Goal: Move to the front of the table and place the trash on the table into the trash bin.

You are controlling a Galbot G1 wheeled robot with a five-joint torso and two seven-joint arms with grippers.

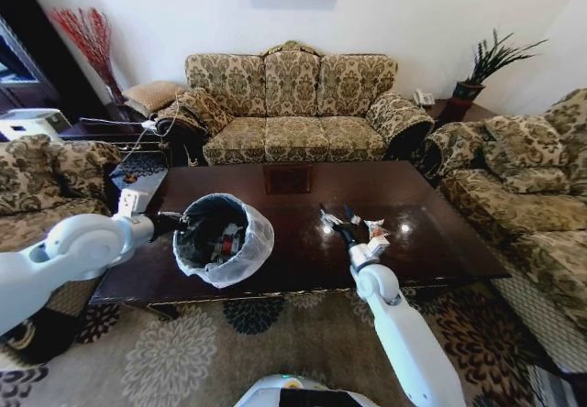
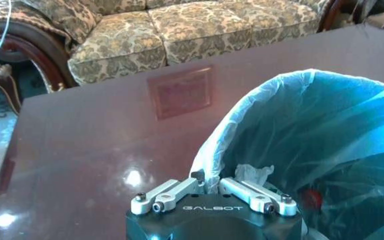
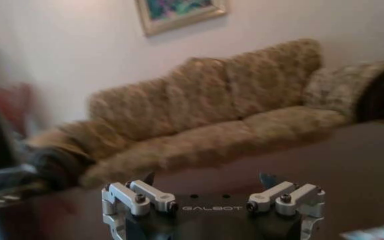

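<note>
Table: you have a large rectangular dark brown wooden coffee table [image 1: 440, 207], glossy, mirror-smooth, throwing bright glints; its square inlay [image 2: 180, 92] looks duller.
Bin: your round black bin [image 1: 220, 239] carries a thin translucent white plastic bag [image 2: 299, 120], crinkled and softly shiny.
Trash: you see a crumpled white paper-like wrapper [image 1: 375, 232] on the table, creased.
Left gripper [image 2: 212, 187]: brushed silver metal links on a matt black body.
Right gripper [image 3: 209, 182]: same silver metal, matt black body.
Sofa: your patterned beige cloth sofa [image 1: 292, 104] looks woven and matt.
Rug: patterned pile carpet [image 1: 183, 352], matt.
</note>
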